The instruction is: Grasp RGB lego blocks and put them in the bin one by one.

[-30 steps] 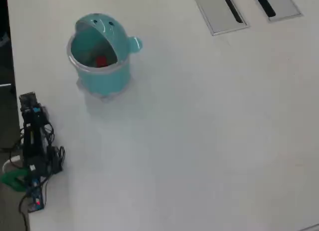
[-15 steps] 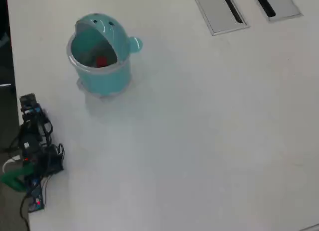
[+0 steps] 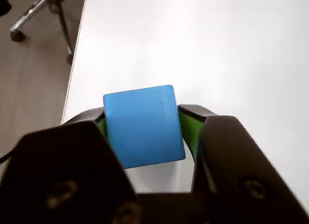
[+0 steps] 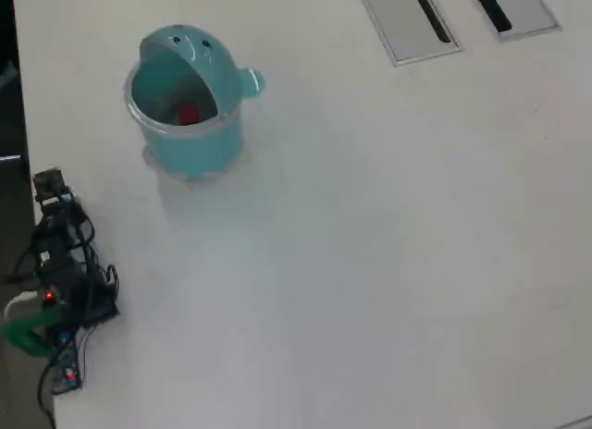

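Note:
In the wrist view a blue lego block (image 3: 144, 125) sits between the green-padded jaws of my gripper (image 3: 143, 114), which is shut on its two sides above the white table. The overhead view shows the teal bin (image 4: 190, 147) with its domed hood at the upper left, upright, and a red block (image 4: 188, 114) lying inside it. My arm (image 4: 60, 263) is folded at the table's left edge, below the bin and apart from it. The gripper's jaws cannot be made out in the overhead view.
Two grey slotted panels (image 4: 407, 22) (image 4: 513, 8) are set into the table's top right. The table's left edge (image 3: 72, 79) runs close beside the gripper, with floor and a chair base (image 3: 43, 11) beyond it.
The arm has shifted slightly and drawn in at the table's left edge. The bin and the red block inside it have not moved.

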Robot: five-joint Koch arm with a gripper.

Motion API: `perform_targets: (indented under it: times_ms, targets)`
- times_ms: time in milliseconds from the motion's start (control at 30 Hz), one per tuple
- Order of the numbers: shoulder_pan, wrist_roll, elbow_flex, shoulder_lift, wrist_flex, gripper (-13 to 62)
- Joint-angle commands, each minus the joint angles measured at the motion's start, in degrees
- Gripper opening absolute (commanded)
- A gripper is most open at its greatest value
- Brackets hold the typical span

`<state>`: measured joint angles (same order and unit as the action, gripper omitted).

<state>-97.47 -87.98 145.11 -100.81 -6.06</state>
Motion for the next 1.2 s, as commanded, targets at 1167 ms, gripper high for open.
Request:
perform_targets:
  times_ms: [1167]
  targets:
    - [41.7, -1.9, -46.6, -18.2, -6.2, 5.5]
